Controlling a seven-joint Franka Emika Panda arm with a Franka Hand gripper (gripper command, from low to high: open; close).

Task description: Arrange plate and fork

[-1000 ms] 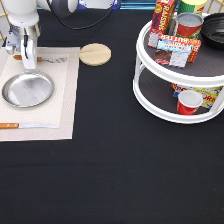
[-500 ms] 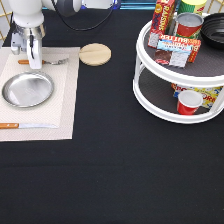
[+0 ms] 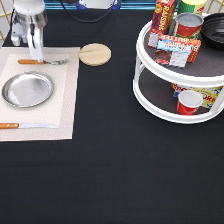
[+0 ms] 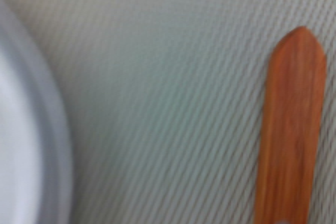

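The round silver plate (image 3: 27, 89) lies on the pale placemat (image 3: 65, 107) at the exterior view's left. The fork (image 3: 42, 62), with an orange-brown handle and silver tines, lies flat on the mat just above the plate, tines toward the exterior view's right. My gripper (image 3: 36, 56) hangs low right over the fork's handle, open and holding nothing. The wrist view shows the fork's handle end (image 4: 289, 130) on the mat beside the plate's rim (image 4: 45, 130).
A wooden-handled knife (image 3: 25, 125) lies on the mat below the plate. A round wooden coaster (image 3: 95, 54) sits beside the mat. A white two-tier turntable (image 3: 150, 95) with cans, boxes and a red cup (image 3: 189, 102) stands at the right.
My gripper has shifted a little to the exterior view's right along the fork and lifted slightly. The fork stays flat on the mat, with more of its handle showing.
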